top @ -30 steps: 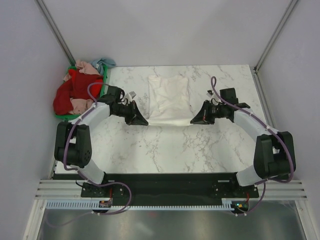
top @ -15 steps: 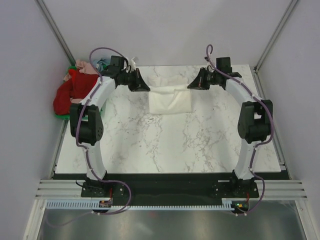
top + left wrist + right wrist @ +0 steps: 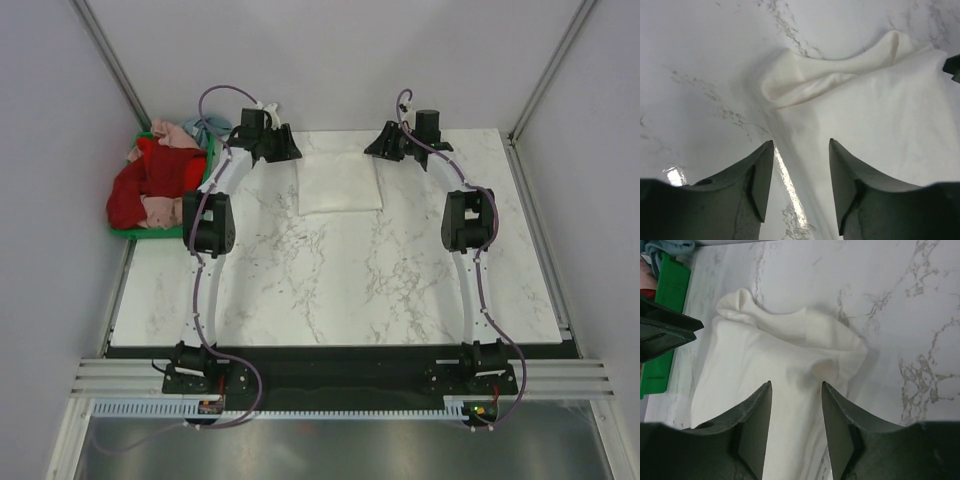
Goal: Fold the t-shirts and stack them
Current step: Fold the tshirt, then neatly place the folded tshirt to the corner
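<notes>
The white shirt (image 3: pixel 340 183) lies folded into a compact rectangle on the marble bench (image 3: pixel 350 290), to the right of the green crate (image 3: pixel 208 168) and apart from it, near the far edge. Its far edge is rumpled, with rounded, puffed folds at both corners.

The left pincer (image 3: pixel 801 145) hangs between the crate and the shirt, over the shirt's far corner on the crate side. Its fingers are spread, with cloth and bare marble showing through the gap. The right pincer (image 3: pixel 796 385) hangs over the far corner away from the crate. It is spread too, with white cloth beneath it. Whether either one touches the cloth cannot be told.

In the crate sits a loose heap: a red shirt (image 3: pixel 148 190), a pink shirt (image 3: pixel 172 134) under it and showing at both ends, and a pale blue shirt (image 3: pixel 207 126) at the far end.
</notes>
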Robot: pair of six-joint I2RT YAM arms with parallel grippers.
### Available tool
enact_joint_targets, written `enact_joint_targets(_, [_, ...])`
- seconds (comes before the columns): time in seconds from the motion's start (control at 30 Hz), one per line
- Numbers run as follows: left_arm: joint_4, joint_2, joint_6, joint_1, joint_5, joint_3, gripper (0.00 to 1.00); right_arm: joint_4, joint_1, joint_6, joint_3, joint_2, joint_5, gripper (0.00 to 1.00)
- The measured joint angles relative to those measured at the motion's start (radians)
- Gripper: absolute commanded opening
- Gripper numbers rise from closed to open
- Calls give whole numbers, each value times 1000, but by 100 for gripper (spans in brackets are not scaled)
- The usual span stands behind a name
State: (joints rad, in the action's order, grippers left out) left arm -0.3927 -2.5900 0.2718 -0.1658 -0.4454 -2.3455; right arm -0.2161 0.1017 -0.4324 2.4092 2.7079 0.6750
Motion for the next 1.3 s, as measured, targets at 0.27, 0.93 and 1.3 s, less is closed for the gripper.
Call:
enact_joint_targets(0.27, [-31,218,-116,-59,185,192,62,32,-27,42,-115,-126,-16,65])
enact_joint_targets(0.93, [-267,336,-281,-102,-246,381,56,-56,-64,81,-375,-209,143,81])
enact_joint_targets(1.3, [-272,242,-282,-98,-245,350,56,-55,-32,77,-389,-188,140,75])
